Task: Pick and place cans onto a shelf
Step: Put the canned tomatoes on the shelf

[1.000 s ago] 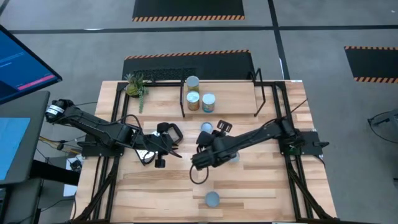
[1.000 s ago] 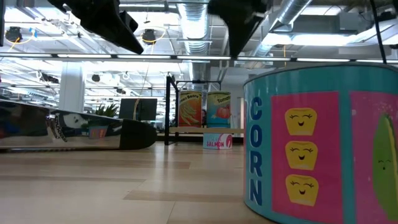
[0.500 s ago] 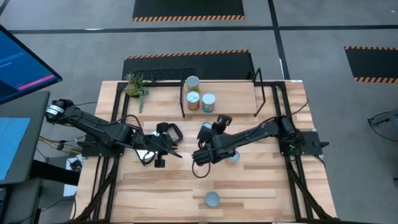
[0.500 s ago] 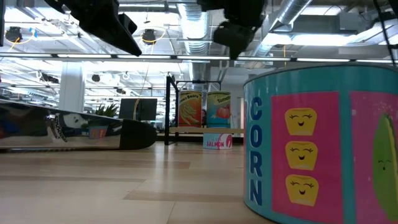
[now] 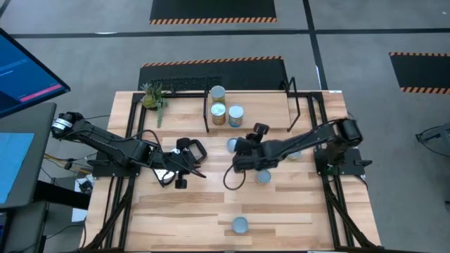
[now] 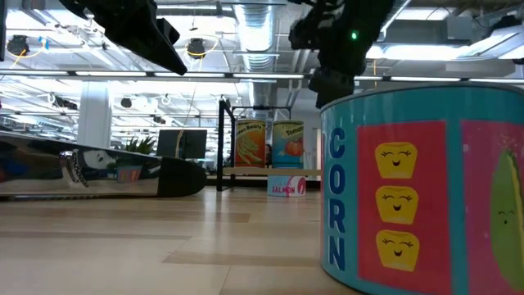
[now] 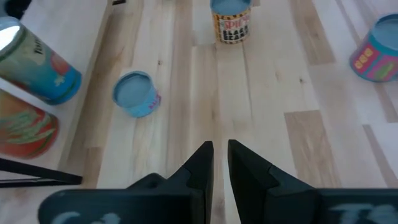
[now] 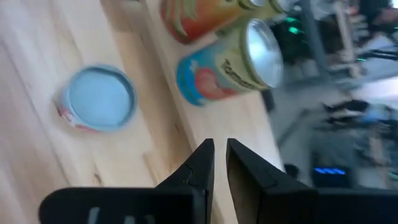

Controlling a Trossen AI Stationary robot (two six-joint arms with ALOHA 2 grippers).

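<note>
The shelf [image 5: 267, 105] stands at the table's far side and carries three cans [image 5: 219, 112], two of which show in the low view [image 6: 252, 143]. A salmon can [image 5: 232, 145] stands upright on the table just in front of the shelf [image 8: 96, 99]. An orange-and-yellow-labelled can [image 5: 263, 178] stands mid-table [image 7: 231, 18]. A corn can [image 5: 240, 225] stands near the front edge [image 6: 417, 188]. My right gripper [image 5: 240, 151] is slightly open and empty, raised beside the salmon can. My left gripper [image 5: 199, 169] is shut and empty, raised at mid-left.
A small green plant [image 5: 153, 98] and a dark perforated metal piece [image 5: 186, 84] sit at the far left of the table. Another can [image 5: 295, 153] stands under the right arm. The shelf's black wire legs [image 5: 292, 112] rise at its ends.
My right gripper has gone toward the table's far and right edges, from near mid-table to beside the salmon can, and has turned as the arm drew back. No can has moved.
</note>
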